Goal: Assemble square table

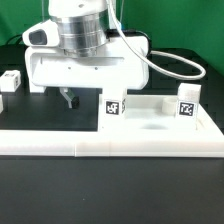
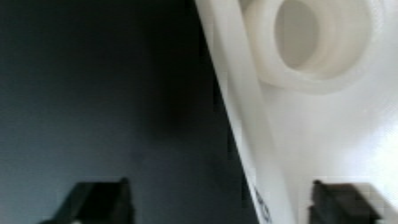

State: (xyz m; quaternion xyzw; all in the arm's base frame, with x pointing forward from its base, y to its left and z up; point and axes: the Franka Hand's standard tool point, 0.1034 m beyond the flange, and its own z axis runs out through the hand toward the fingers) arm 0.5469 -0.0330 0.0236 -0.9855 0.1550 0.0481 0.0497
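Note:
The white square table slab (image 1: 150, 122) lies flat on the dark table behind the front rail. Two black-and-white tags (image 1: 113, 107) show along its near side. A small white tagged leg post (image 1: 9, 82) stands at the exterior view's far left. My gripper (image 1: 70, 99) hangs low just off the slab's left edge in the exterior view. In the wrist view my gripper (image 2: 222, 205) is open and empty. One finger (image 2: 349, 200) is over the slab (image 2: 311, 130) and the other is over the dark table, with the slab's edge between them. A round socket (image 2: 313, 45) shows in the slab.
A long low white border rail (image 1: 110, 149) runs along the front of the table. The arm's white hand (image 1: 85, 65) and its cable (image 1: 175, 70) fill the space above the slab's left part.

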